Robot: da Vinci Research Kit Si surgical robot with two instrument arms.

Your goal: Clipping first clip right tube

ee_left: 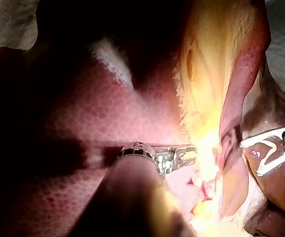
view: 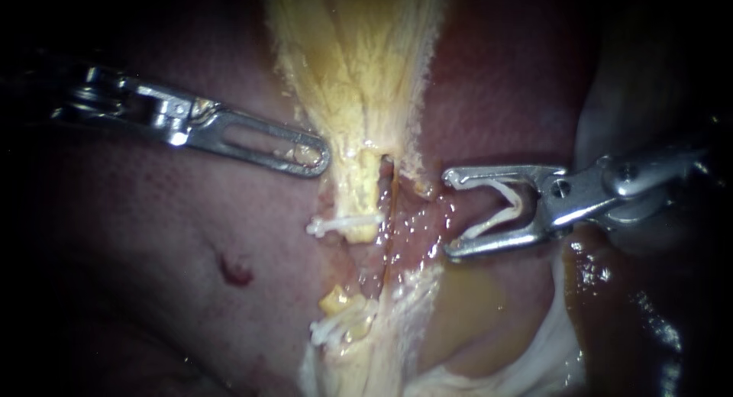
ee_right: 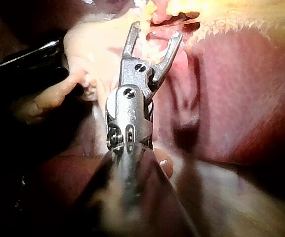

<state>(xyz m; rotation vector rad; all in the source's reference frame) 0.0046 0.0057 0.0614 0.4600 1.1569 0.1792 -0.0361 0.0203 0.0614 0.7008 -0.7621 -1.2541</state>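
Glare in the left wrist view washes out the tissue around the left instrument (ee_left: pixel 184 157), and in the endoscope view its end effector (view: pixel 305 154) shows flat-on. Its tip lies against the edge of the yellowish tissue (view: pixel 359 61), but whether it has hold of that tissue cannot be made out. Both shafts run off into the dark. The right tube (view: pixel 390 214) is only a thin strand, half lost among wet highlights, lying just ahead of the right instrument (view: pixel 450 214). That end effector stands wide open, its jaws carrying a loaded clip (view: pixel 500 208), white and spread in a V, which is seated against both of them. Its tips stop just short of the strand and neither reaches past it. Beyond the strand, further from the end effector, a white clip (view: pixel 343 224) sits across the yellowish left tube (view: pixel 359 187). In the right wrist view, the instrument's (ee_right: pixel 155 30) own wrist hides the liver (view: pixel 153 237) under it.
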